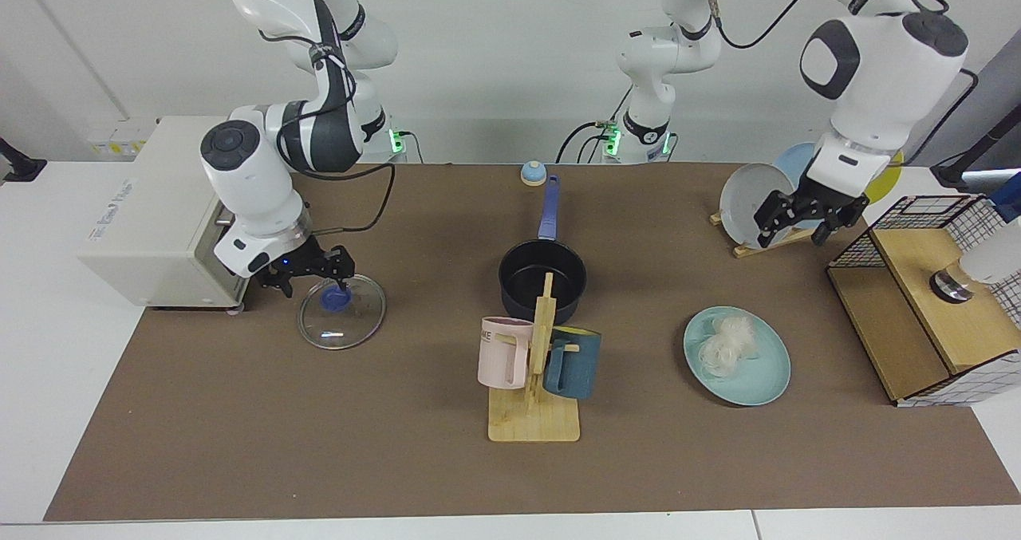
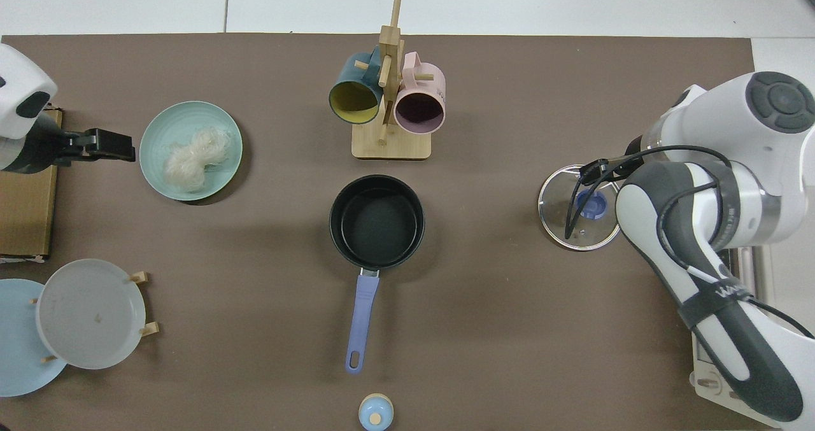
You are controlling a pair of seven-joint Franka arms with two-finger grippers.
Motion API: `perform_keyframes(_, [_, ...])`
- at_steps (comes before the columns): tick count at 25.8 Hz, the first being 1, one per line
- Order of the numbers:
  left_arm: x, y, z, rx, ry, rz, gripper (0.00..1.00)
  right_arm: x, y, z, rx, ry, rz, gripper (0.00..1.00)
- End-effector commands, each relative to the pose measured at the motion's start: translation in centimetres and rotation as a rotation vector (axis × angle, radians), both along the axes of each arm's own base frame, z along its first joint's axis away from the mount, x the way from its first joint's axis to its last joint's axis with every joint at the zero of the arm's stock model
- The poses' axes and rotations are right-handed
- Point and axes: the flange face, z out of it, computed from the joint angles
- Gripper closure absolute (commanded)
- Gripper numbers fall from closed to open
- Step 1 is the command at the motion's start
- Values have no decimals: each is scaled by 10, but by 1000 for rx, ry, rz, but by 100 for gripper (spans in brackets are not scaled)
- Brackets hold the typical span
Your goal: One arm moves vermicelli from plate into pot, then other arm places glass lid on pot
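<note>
Brown mat (image 1: pixel 319 444): dark navy saucepan (image 1: pixel 542 279) centre, empty. Teal round plate (image 1: pixel 737 355) holds white vermicelli tangle (image 1: pixel 730 340). Clear glass lid (image 1: pixel 342 311) flat; right gripper (image 1: pixel 313 273) spread over knob. Left gripper (image 1: pixel 798 222) spread, near rack.

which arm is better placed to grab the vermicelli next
Left. The left gripper hangs open near the plate holding the vermicelli. The right gripper is open at the glass lid, across the pot.
</note>
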Motion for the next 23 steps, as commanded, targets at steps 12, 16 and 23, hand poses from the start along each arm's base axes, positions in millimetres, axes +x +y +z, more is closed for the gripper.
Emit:
perform_keyframes(12, [54, 3, -110, -100, 13, 378, 0, 3, 7, -77, -6, 78, -10, 0])
perform_keyframes(16, [56, 4, -134, -136, 77, 765, 0, -2, 16, -83, -17, 93, -39, 0])
perform_keyframes(23, [65, -7, -160, -173, 80, 1119, 0, -4, 24, -91, -49, 104, -22, 0])
